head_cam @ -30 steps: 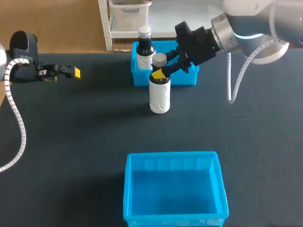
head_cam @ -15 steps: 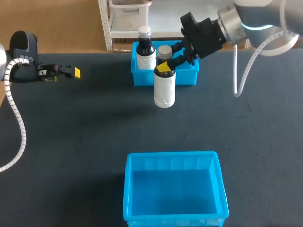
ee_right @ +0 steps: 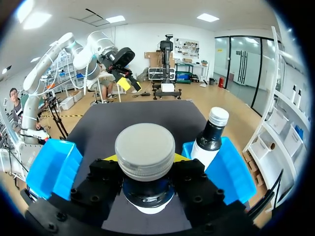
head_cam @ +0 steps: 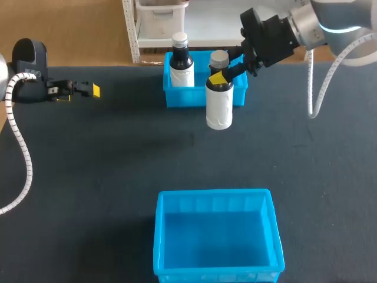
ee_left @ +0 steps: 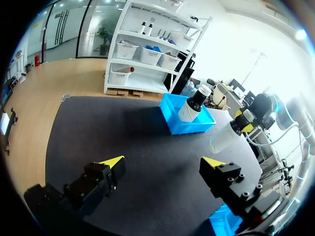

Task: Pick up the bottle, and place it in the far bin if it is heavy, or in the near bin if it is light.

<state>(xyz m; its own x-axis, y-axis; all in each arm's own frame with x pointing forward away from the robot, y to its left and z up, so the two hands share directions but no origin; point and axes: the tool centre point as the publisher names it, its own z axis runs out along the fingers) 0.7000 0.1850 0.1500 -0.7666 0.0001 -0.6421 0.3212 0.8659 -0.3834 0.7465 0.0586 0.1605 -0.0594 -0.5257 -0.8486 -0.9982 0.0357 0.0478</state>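
Head view looks down from behind; wrist views face each other, all sharing the far bin point(head_cam: 177, 98).

Far bin point(head_cam: 182, 97), left: standing bottle point(head_cam: 181, 65) blocks.
Far bin, front right: held bottle point(head_cam: 219, 106) hangs close.
Far bin to near bin point(head_cam: 215, 197): bare mat point(head_cam: 118, 159).

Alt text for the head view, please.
The right gripper grips a white bottle by its neck, just in front of the far bin holding a second bottle. The near bin is empty; the left gripper sits open at left.

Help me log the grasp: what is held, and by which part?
Right jaws grip the white bottle by its dark neck, under the grey cap; left jaws hold nothing.
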